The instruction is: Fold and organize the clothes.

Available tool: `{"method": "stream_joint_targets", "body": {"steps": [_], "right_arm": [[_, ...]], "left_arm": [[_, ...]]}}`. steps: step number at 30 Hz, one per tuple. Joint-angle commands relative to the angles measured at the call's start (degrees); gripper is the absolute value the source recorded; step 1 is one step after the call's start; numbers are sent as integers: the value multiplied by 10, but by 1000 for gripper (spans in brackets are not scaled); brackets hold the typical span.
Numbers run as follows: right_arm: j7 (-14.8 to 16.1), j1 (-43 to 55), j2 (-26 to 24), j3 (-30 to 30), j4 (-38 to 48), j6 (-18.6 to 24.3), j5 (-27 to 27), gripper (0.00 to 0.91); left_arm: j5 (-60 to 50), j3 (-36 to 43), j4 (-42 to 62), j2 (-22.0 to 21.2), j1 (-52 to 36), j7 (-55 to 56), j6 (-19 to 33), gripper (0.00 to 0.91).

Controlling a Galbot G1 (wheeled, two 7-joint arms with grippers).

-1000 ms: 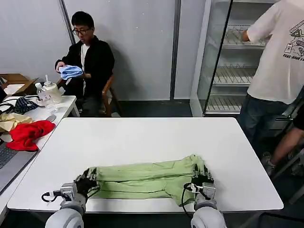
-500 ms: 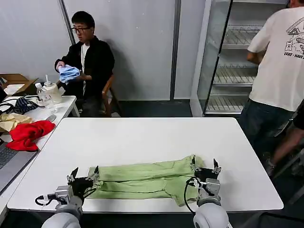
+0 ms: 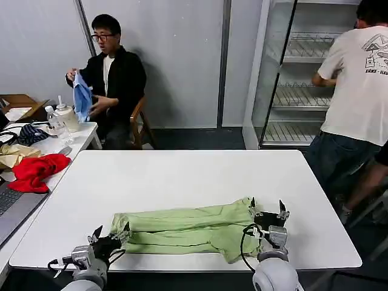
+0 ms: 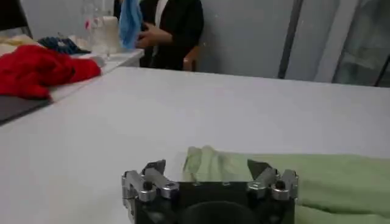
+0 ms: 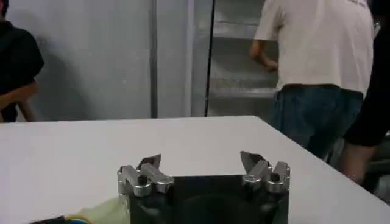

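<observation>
At the near edge of the white surface (image 3: 182,176), the left hand (image 3: 108,233) hovers with its fingers spread, gripping nothing, just off the left end of the pale green shirt (image 3: 188,230). The right hand (image 3: 267,209) sits at the shirt's right end, fingers likewise spread and empty. The shirt lies folded into a long band across the near part of the surface, plain face up. Farther left, on a side table, a bright red garment (image 3: 35,170) lies bunched
</observation>
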State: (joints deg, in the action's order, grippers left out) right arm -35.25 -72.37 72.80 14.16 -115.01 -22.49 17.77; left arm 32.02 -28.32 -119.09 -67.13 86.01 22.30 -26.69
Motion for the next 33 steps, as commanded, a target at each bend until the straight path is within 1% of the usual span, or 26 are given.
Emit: {"method": "stream_joint_targets", "body": {"steps": [1,7,8,9,10,26,29,33], "right_arm": [[-1,-1,-3,3,-9,-4,1,907],[-2,0,-1,2,-11,-6,1,907],[-2,1,0,2,-11,-6,1,907],[-2,1,1,2,-9,-6,1,907],[-2,1,2,2,-9,-5,1,907],[-7,2,4,2,0,-1,7,907],[-8,3,4,3,1,-1,9,907],[-9,2,4,2,4,1,10,907]], "left_arm": [[38,4,37,-2,-3,-1,9,907],[52,9,42,-3,-4,-1,8,907],[53,10,42,-3,-4,-1,7,715],[53,11,42,-3,-2,-1,7,282],[53,12,42,-4,-2,-1,8,20],[37,16,41,-10,2,-1,18,20],[25,10,46,-7,0,-1,20,20],[7,-6,52,12,-6,0,25,20]]}}
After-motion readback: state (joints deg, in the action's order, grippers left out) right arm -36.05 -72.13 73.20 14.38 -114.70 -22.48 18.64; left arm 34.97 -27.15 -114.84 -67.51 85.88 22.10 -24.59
